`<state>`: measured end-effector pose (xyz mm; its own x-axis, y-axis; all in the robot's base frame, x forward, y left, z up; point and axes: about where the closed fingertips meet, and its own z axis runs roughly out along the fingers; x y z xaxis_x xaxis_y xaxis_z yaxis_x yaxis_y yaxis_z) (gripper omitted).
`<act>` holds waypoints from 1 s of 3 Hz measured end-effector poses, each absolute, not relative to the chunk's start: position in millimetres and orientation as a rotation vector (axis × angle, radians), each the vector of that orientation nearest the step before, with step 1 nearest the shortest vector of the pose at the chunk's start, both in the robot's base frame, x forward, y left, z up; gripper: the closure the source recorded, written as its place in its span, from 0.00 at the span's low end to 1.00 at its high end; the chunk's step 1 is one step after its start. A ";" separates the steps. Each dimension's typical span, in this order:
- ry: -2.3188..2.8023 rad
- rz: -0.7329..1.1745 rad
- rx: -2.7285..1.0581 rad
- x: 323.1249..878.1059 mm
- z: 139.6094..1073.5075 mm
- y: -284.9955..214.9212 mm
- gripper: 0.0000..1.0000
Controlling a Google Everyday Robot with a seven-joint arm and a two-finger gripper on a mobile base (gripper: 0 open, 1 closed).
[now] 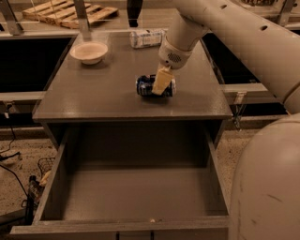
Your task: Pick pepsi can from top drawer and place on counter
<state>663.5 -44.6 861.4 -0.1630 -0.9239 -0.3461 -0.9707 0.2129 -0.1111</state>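
My pincer (161, 84) sat around the blue can (143, 86). The can lay on its side on the worktop (93, 93), where it belonged, not in the open drawer (140, 192). I could not tell if I was squeezing it.

Dim, warm light falls over the room. A pale speckled floor (16, 168) lies on both sides of the cabinet, with black cables (9, 157) trailing over it at left. A wooden pallet (70, 11) lies at far left, beyond a grey rail (18, 96). The tool (161, 84) hangs over the middle of the counter (93, 93).
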 end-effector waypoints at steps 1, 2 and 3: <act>2.175 0.216 -1.767 657.4 848.3 -50.1 1.00; 2.175 0.216 -1.767 657.4 848.2 -50.1 0.97; 2.175 0.216 -1.767 657.4 848.2 -50.1 0.74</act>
